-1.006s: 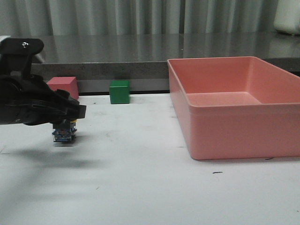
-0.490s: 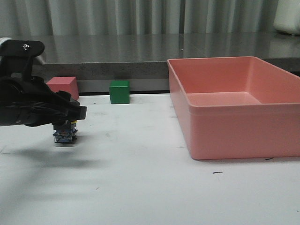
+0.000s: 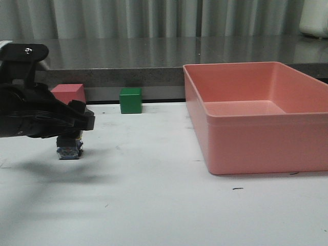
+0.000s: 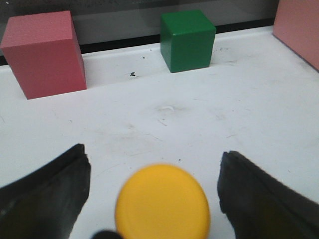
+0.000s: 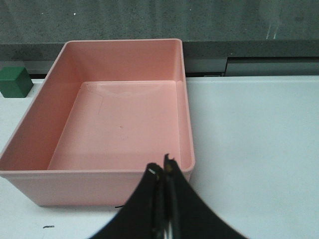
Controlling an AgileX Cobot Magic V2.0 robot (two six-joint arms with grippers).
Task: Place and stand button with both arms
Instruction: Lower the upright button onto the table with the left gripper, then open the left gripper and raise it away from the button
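The button [image 3: 69, 149] stands upright on the white table at the left, directly under my left gripper [image 3: 76, 128]. In the left wrist view its yellow domed cap [image 4: 162, 201] faces the camera between the two black fingers [image 4: 55, 189]. There is a clear gap on each side of the cap, so my left gripper [image 4: 153, 155] is open around it. My right gripper [image 5: 162, 167] is shut with nothing in it. It hovers by the near wall of the pink bin and is out of the front view.
A large pink bin [image 3: 256, 154] takes up the right of the table and is empty inside [image 5: 119, 119]. A pink cube [image 3: 69, 94] and a green cube [image 3: 130, 100] stand at the table's back edge, just beyond the button. A grey ledge runs behind them.
The button sits slightly lower than one second ago, now down on the table. My left arm has hardly shifted.
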